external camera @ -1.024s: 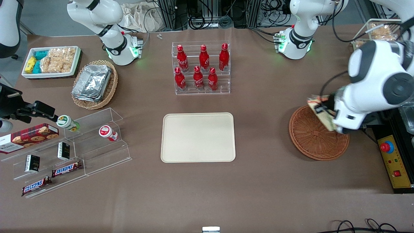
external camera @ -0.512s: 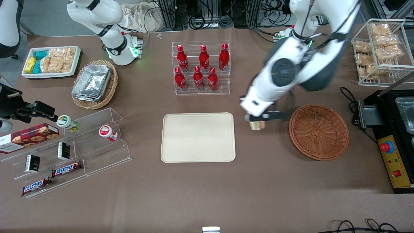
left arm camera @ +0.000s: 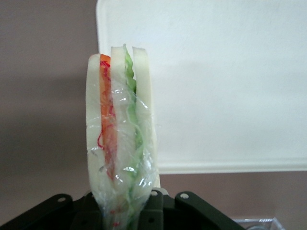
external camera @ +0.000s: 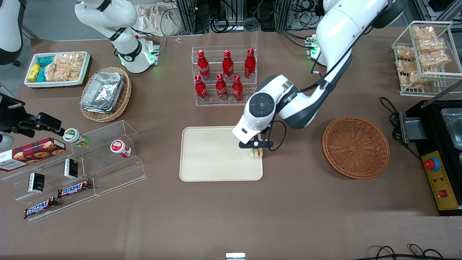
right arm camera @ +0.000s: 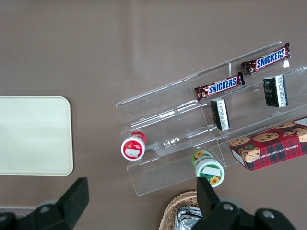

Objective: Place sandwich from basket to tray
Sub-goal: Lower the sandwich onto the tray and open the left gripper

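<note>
1. Since half a second ago the left arm has swung from between tray and basket to the tray's edge, carrying the sandwich (external camera: pixel 257 153) with it; a second ago it was over the basket
2. At the parked arm's end of the table (external camera: pixel 231 216), a white bin of snacks (external camera: pixel 57 68) and a tan wicker basket of foil containers (external camera: pixel 105 94) sit farther from the front camera than a clear acrylic shelf (external camera: pixel 83 169) holding two small jars, a cookie box and Snickers bars
3. Red cola bottles (external camera: pixel 223 77) stand in a clear rack, farther from the camera than the cream tray (external camera: pixel 213 159)
4. Over the tray's edge nearest the basket, the end effector (external camera: pixel 255 145) is clamped on the sandwich
5. From the wrist camera the wrapped sandwich (left arm camera: pixel 120 143) stands on edge between the dark fingers (left arm camera: pixel 153 211), with white bread and orange and green filling showing; part of it overlaps the tray (left arm camera: pixel 216 86), part the brown table
6. Toward the working arm's end lies the reddish-brown basket (external camera: pixel 356 147), with nothing in it, well apart from the tray
7. A wire rack of bagged snacks (external camera: pixel 422 54) stands farther from the camera than the basket
</note>
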